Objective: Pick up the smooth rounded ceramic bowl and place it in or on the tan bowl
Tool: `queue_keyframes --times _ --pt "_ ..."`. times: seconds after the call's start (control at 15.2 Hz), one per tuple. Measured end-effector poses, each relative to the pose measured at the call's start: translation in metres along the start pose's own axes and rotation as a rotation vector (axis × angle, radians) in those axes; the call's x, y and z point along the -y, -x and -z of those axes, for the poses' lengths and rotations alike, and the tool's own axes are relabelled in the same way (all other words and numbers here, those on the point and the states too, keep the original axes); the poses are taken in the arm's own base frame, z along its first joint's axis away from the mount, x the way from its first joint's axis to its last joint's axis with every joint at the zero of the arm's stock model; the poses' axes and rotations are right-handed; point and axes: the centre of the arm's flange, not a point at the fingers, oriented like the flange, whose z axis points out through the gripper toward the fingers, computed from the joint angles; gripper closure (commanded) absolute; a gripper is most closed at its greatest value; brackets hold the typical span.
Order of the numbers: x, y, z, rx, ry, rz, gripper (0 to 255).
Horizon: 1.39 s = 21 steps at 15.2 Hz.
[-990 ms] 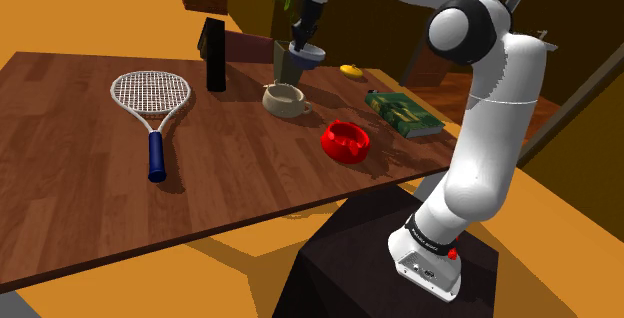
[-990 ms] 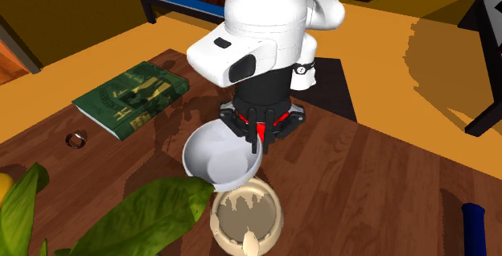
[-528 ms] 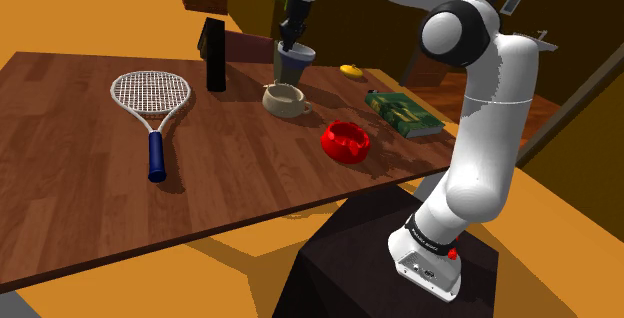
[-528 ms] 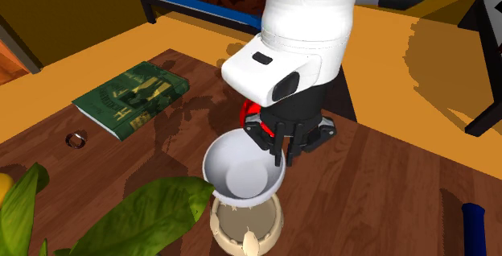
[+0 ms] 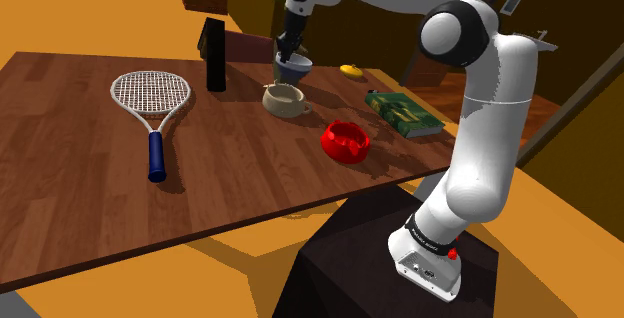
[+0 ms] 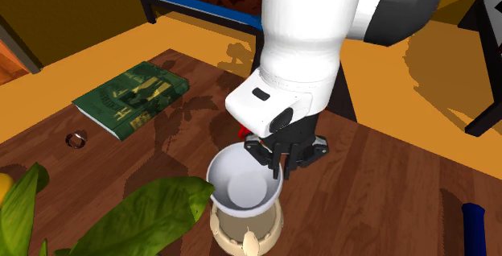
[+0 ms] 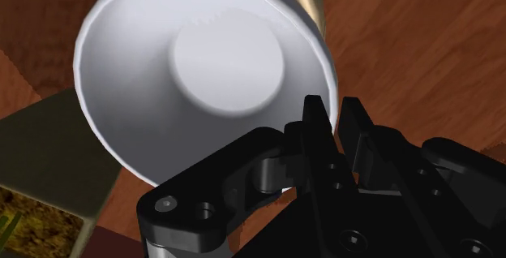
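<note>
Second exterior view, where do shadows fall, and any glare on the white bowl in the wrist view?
Second exterior view: blotchy shadows fall on the brown wooden table beside the green book. Wrist view: the white rounded bowl shows soft grey shading, no glare.

Note that the white bowl (image 6: 244, 183) hides most of the tan bowl (image 6: 232, 233) from you, and the leaf (image 6: 145, 214) is cut off.

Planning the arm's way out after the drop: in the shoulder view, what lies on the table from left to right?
racket → black block → tan bowl → red dish → green book. The held white bowl and the small yellow thing overlap others sideways, so they are left out.
</note>
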Motion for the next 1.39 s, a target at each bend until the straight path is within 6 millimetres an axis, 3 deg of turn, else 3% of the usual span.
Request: queue_keyframes --times 0.66,1.06,1.12,1.39 --pt "0.001 0.006 -0.053 0.0 0.0 0.0 255" --pt "0.0 0.007 -0.06 0.0 0.0 0.0 255" --pt "0.0 0.007 -0.06 0.0 0.0 0.0 0" --pt "0.0 0.007 -0.06 -0.001 0.0 0.0 0"
